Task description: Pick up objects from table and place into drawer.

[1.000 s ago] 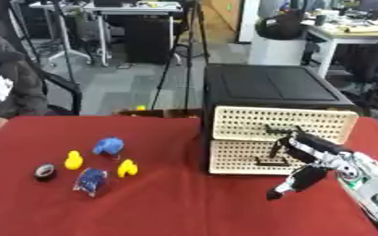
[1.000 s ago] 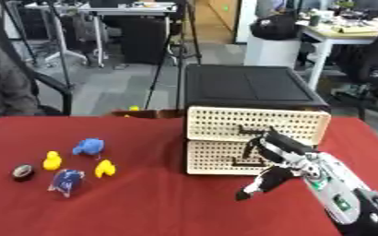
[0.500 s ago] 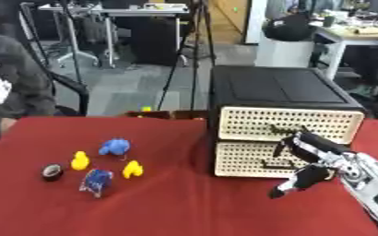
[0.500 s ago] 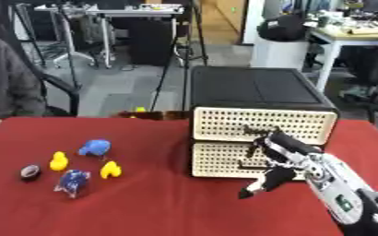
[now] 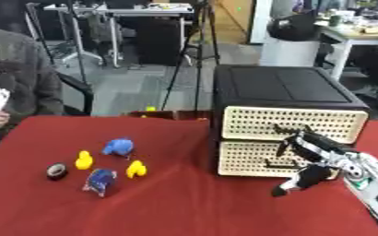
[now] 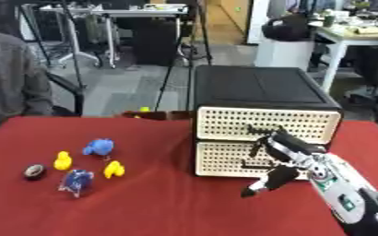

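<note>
So the drawer unit (image 5: 289,124) sits on the right part of the red desk (image 5: 168,203): black case, two cream perforated drawer fronts stacked one over the other. Both drawers look pushed in, so there's no way to see what's inside either of them.

The right robot hand (image 5: 309,156) comes in from the lower right and is up against the drawer fronts, about at the seam between the top and bottom drawer. Its upper fingers (image 5: 293,138) are curled by the dark handle of the upper drawer (image 5: 274,162), and one digit hangs down toward the cloth. Can't tell if it actually has hold of the handle; nothing else is in it.

The stuff to put away is all still out on the desk, well left of the unit in a loose bunch: a blue toy (image 5: 118,147), two yellow ducks (image 5: 83,160) and (image 5: 136,169), a small dark round thing (image 5: 56,171) and a blue packet (image 5: 100,180). None of it touches the drawer unit.

The left robot hand shows only partly, at the far left edge of the left eye view.
</note>
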